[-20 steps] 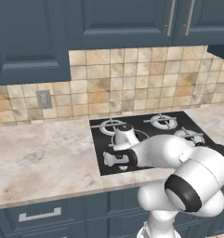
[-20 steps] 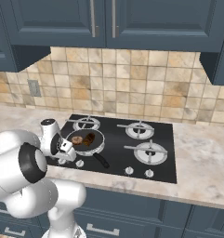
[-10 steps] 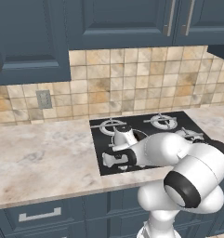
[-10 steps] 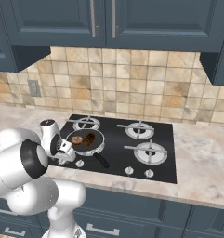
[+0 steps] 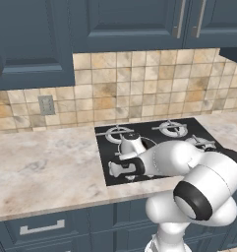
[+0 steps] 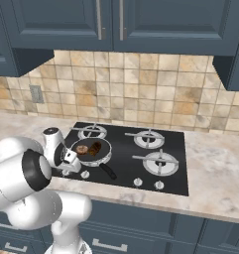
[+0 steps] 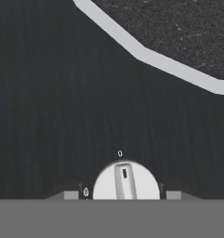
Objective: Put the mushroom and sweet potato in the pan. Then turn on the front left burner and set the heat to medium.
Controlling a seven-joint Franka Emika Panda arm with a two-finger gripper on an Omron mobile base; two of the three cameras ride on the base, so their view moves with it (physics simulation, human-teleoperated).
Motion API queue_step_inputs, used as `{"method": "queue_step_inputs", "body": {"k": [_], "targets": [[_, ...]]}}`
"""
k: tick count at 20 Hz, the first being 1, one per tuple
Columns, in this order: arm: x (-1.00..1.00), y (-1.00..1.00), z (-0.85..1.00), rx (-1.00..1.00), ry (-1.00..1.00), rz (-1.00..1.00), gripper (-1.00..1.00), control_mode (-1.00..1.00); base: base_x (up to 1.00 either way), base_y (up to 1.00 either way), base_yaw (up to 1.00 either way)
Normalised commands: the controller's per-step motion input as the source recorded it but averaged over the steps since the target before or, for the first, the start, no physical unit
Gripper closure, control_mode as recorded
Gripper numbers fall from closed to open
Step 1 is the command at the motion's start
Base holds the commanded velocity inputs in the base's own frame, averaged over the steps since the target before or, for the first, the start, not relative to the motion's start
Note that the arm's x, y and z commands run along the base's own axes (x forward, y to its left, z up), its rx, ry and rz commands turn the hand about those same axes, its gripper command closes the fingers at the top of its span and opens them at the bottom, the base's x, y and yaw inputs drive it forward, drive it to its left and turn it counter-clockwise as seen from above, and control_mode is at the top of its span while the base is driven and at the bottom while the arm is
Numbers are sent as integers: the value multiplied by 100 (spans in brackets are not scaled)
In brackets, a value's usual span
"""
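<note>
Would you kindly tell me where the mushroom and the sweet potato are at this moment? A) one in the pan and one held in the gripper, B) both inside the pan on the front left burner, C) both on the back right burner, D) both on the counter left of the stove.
B: in the right base view the mushroom and the sweet potato lie side by side inside the pan on the front left burner.

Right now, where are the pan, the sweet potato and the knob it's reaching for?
pan [image 6: 102, 158], right base view, on its front rim.
sweet potato [image 6: 94, 148], right base view, on its middle.
knob [image 7: 126, 182], hand view, on its white face.
</note>
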Motion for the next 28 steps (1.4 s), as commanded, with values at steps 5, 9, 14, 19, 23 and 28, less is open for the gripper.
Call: {"method": "queue_step_inputs", "body": {"k": [5, 9, 14, 19, 23, 28], "targets": [[0, 0, 0, 0, 0, 0, 100, -100, 0, 0, 0], [0, 0, 0, 0, 0, 0, 100, -100, 0, 0, 0], [0, 0, 0, 0, 0, 9, 100, -100, 0, 0, 0], [0, 0, 0, 0, 0, 19, 100, -100, 0, 0, 0], [0, 0, 0, 0, 0, 22, 100, -100, 0, 0, 0], [-1, 0, 0, 0, 0, 22, 100, -100, 0, 0, 0]]}}
